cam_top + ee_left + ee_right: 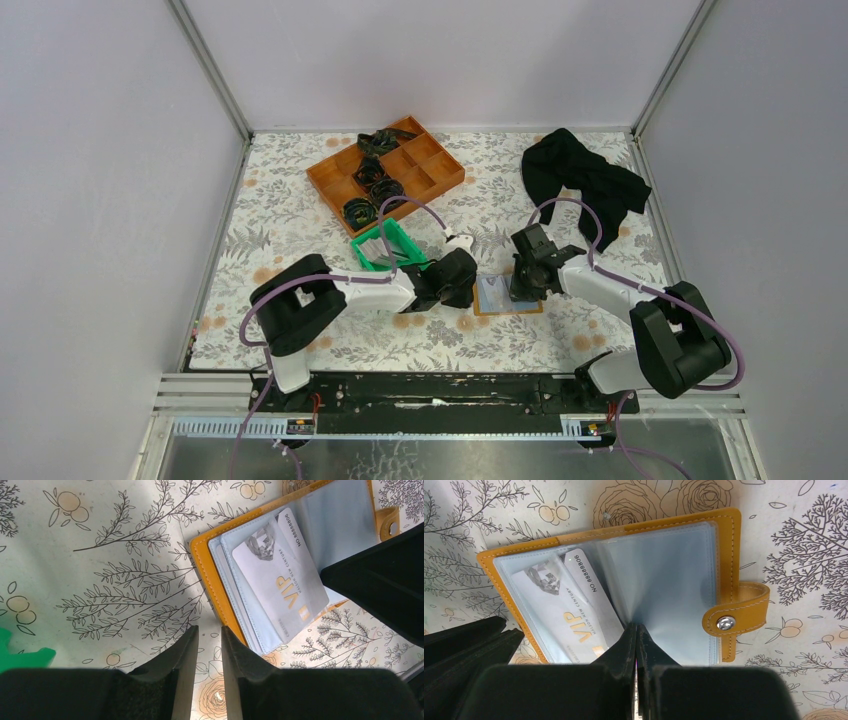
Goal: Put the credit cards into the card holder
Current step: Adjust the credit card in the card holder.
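Floral tablecloth (100, 605) bears the open card holder (724, 530) under my clenched right claw (636, 627), which pins its clear sleeves (674, 580); my left claw (209, 630), slightly parted and empty, sits just beside the half-sleeved VIP card (280, 580), which I judge needs pushing fully home.

The left arm (350, 290) and right arm (600, 285) had black joints and white links, each with a looping purple cable (241, 325). The left gripper (210, 637) and right gripper (636, 632) had matte black wedge fingers. Red specks by the bases (288, 375) were perhaps wires.
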